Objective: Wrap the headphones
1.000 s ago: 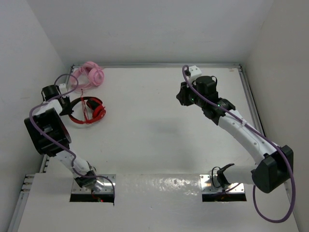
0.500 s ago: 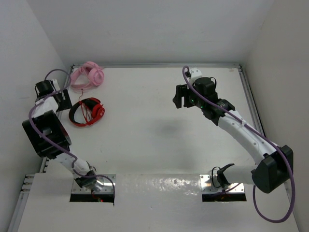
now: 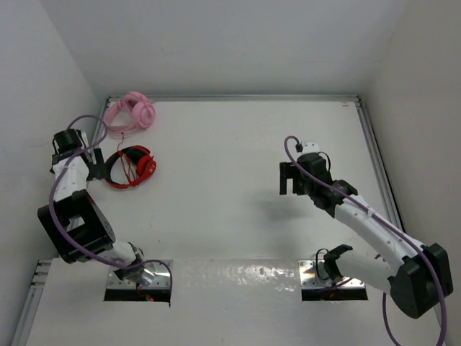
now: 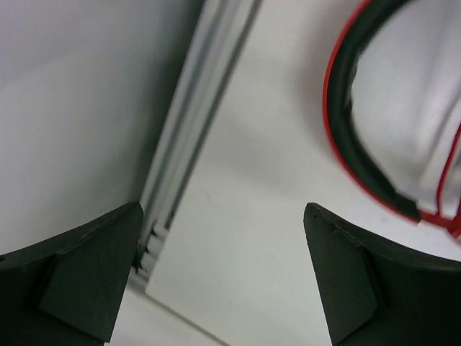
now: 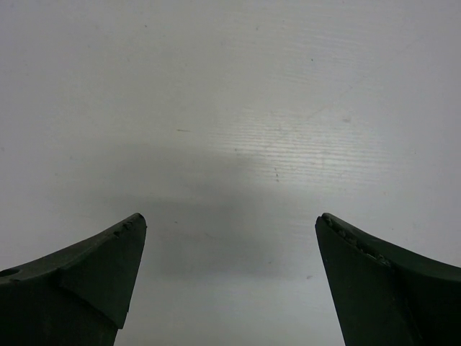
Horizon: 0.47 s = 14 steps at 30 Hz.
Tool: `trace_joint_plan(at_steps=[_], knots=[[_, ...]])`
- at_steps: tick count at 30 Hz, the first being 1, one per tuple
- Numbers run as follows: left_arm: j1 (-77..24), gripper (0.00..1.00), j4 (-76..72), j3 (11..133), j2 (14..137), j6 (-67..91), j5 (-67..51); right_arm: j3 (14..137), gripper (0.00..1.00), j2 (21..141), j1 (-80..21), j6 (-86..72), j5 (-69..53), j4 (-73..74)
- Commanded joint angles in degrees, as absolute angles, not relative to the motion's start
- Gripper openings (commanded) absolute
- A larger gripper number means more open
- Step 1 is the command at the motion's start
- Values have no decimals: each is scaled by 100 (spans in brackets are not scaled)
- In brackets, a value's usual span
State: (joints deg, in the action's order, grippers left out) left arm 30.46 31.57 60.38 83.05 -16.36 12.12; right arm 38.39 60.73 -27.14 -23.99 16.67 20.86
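Left wrist view: the left gripper (image 4: 223,213) is spread wide, with only bare white tabletop (image 4: 238,238) between its dark fingers (image 4: 83,277). Just beyond its right finger curves a stretch of the red over-ear headphones (image 4: 341,122), a red band lined in black. It lies apart from the finger and is cut off by the top and right edges of the frame; the ear cups fall outside this view. A thin red cord (image 4: 446,173) shows at the right edge, blurred. On the other side a pale aluminium rail (image 4: 191,151) runs along the foot of the grey-white wall (image 4: 72,94).

The top external view shows the whole pair. The headphones lie flat on the table at the far left, just right of the left gripper; from above it cannot be told whether they touch. Their long axis runs roughly left to right. The headband's bow points left toward the gripper, and the two round red cups lie together at the right end. The cord crosses the hoop as a fine line, its end too small to follow. Beyond them, in the far-left corner, lie pale pink headphones (image 3: 130,112), apart from the red pair.

In the right wrist view the right gripper (image 5: 230,216) is likewise wide open over plain tabletop, holding nothing. From above it hangs right of the table's centre, well apart from both pairs.
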Motion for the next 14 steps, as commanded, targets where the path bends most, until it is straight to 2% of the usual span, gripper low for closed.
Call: trace_joint_plan(at_steps=[1, 14], knots=[[3076, 92, 3366, 5775, 8077, -1398, 1573, 3665, 99, 5871, -2707, -2584, 1943, 1969], [3085, 90, 3472, 6205, 8244, -1292, 1213, 3507, 99, 5783, -2707, -2452, 1951, 1872]])
